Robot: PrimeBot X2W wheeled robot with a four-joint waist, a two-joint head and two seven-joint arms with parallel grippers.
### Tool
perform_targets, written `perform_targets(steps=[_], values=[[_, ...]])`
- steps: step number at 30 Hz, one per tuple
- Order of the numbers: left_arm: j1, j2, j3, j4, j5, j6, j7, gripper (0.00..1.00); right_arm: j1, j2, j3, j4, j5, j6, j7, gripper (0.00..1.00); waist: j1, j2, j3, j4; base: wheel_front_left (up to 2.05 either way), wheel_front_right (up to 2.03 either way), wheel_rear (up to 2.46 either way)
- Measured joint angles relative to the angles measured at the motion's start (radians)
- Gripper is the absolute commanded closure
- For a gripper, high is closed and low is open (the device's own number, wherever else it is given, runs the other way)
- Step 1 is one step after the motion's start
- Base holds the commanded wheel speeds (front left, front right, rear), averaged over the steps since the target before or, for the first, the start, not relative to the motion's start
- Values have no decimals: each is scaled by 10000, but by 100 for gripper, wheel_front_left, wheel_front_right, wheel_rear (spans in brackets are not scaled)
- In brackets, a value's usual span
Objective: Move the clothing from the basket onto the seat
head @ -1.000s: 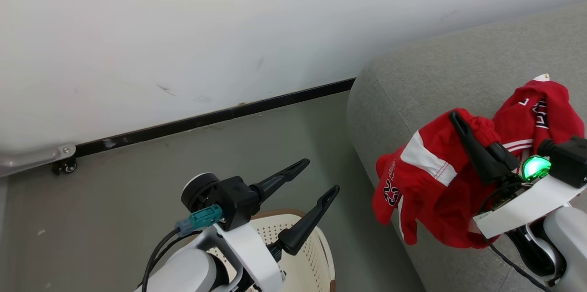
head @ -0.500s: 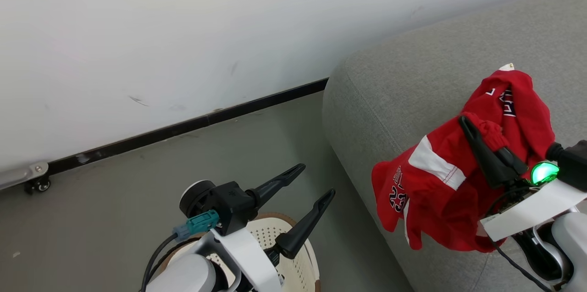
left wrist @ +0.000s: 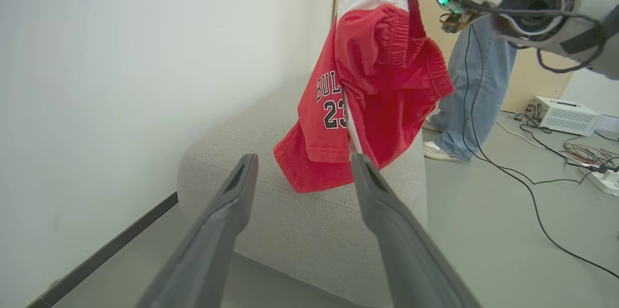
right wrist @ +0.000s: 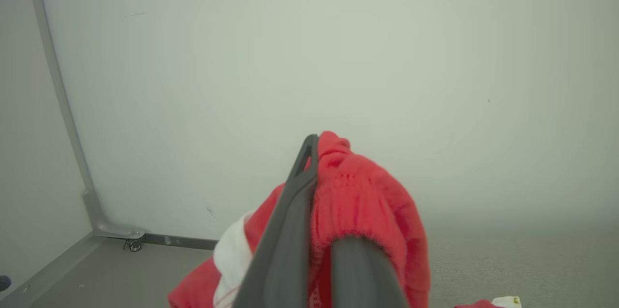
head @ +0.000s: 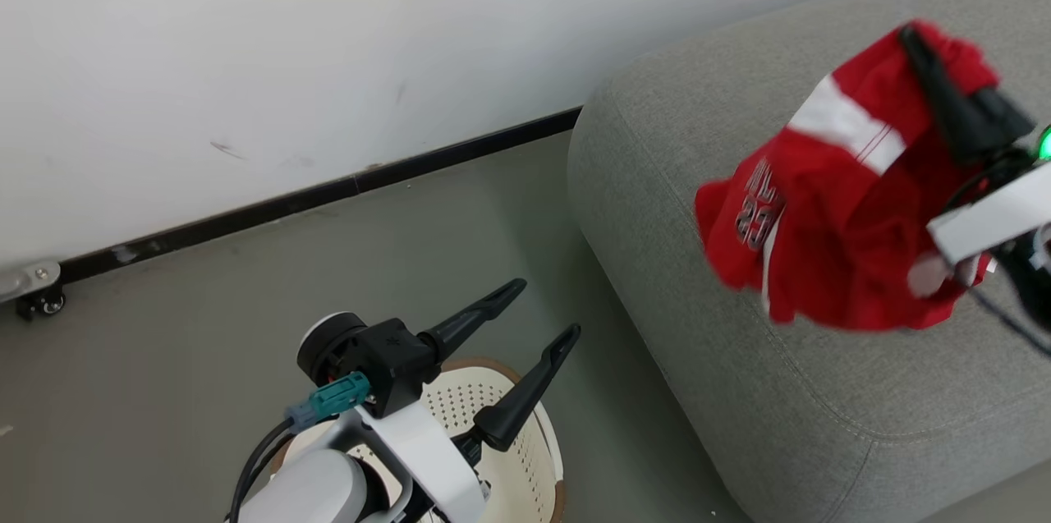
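At upper right, your right hand (head: 915,43) clamped on the clothing (head: 829,236), hanging long-axis down above the seat (head: 821,392), left hand (head: 547,308) spread over the basket (head: 525,457).

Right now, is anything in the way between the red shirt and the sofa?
No, nothing that I can see. The right gripper is pinched shut on the red shirt and holds it up over the sofa. The part of the sofa that shows below the shirt is bare, so it probably just has to go down.
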Motion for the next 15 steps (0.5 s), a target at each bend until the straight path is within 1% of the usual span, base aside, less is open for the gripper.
perform_targets(steps=[5,9,15], values=[[-47,111,144,-207,77,142,4,0,-1357,-318,-677,481,29,0,389,100,0,0,278,101,0,0,0],[-146,265,203,-395,153,159,23,0,-2455,-529,-1331,945,144,0,589,100,0,0,504,204,0,0,0],[-451,324,236,-700,245,188,209,0,-3552,-1064,-2150,1904,79,0,871,100,0,0,847,368,0,0,0]])
